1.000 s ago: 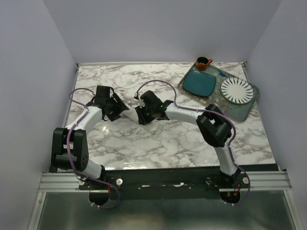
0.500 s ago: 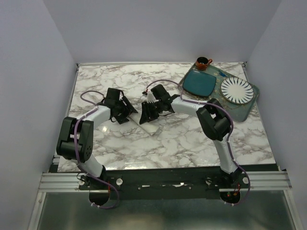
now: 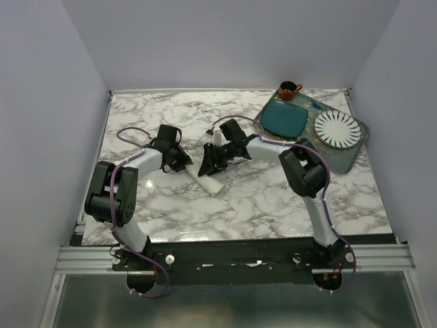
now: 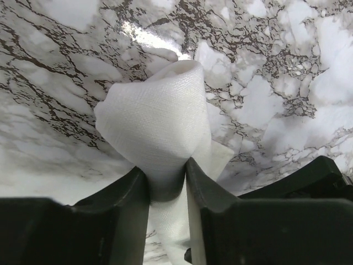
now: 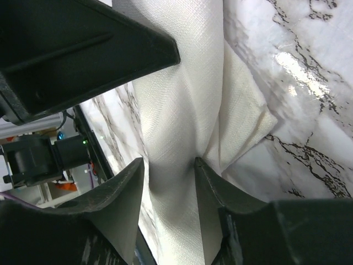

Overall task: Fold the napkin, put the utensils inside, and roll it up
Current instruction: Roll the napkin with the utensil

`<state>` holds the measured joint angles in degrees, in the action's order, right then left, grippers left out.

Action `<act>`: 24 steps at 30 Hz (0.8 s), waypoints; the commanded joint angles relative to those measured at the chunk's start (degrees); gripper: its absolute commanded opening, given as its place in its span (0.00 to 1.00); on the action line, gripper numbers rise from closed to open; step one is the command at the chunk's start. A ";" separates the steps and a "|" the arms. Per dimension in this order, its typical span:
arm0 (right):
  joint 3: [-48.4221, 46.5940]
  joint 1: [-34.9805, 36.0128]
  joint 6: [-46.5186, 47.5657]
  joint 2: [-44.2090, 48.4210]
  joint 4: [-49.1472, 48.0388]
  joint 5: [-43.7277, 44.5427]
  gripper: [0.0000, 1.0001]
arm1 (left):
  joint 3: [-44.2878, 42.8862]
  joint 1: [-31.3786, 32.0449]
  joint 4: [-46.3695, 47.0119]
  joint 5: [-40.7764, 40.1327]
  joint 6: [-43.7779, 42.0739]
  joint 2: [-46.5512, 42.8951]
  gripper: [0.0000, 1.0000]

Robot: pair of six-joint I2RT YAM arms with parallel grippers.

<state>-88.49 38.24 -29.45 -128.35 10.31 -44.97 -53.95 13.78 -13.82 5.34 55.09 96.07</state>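
Note:
The cream napkin [image 3: 213, 180] is bunched into a narrow strip on the marble table, between my two grippers. My left gripper [image 3: 185, 164] is shut on one end of it; in the left wrist view the cloth [image 4: 160, 116] bulges out ahead of the gripper [image 4: 167, 182]. My right gripper [image 3: 209, 166] is shut on the napkin from the other side; its wrist view shows the cloth [image 5: 187, 83] pinched in the gripper [image 5: 168, 168]. A slim teal-blue handle, the spoon [image 3: 315, 106], lies on the tray at the back right, far from both grippers.
A grey-green tray [image 3: 345, 158] at the back right holds a teal square plate [image 3: 284, 119] and a white ribbed round plate [image 3: 336, 128]. A small brown cup [image 3: 288, 89] stands behind it. The left gripper's black body [image 5: 83, 49] sits close to my right gripper.
The left gripper has moved closer to the right one. The napkin has gone from a flatter shape to a narrow bunched strip held between them.

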 commanded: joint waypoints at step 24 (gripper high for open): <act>-3.62 22.75 24.34 4.78 8.42 69.20 0.89 | -0.01 0.55 -0.50 -0.42 4.67 -0.01 0.27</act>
<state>-88.97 59.53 -10.94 -120.16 17.41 11.53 -54.74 14.59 -13.87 4.56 58.57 96.01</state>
